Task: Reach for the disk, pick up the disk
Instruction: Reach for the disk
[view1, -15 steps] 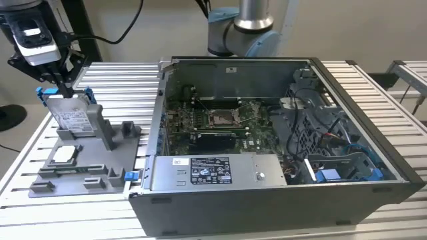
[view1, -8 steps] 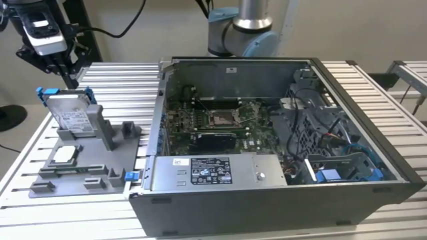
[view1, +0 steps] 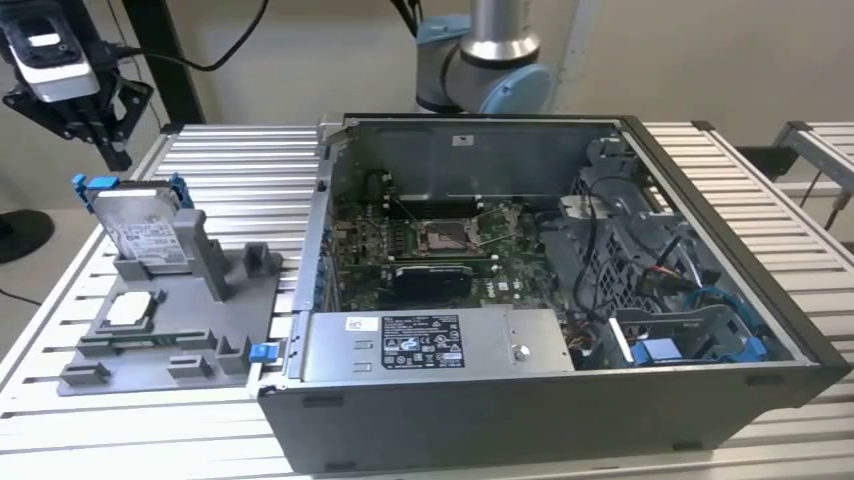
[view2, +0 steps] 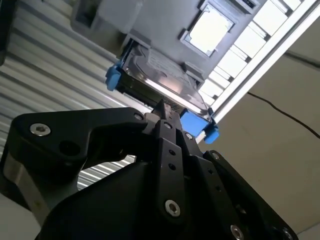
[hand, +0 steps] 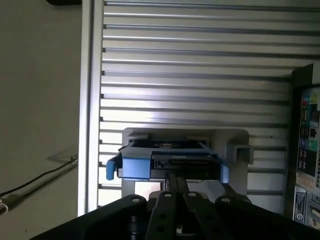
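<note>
Hovering at 11 o'clock of the flat silver metal disk (view1: 140, 228) with blue side rails, black gripper (view1: 114, 150); jaws look closed, empty. Disk stands on edge in grey plastic holder (view1: 200, 320), 9 o'clock of open grey computer case (view1: 534, 420). Risk: closed tips strike its edge, toppling it.

Disk (view1: 140, 225) silver metal, dull sheen (rails (view2: 113, 76) blue plastic).

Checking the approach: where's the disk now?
The disk stands tilted in the grey holder on the exterior view's left, beside the open case, with the gripper above it.
</note>
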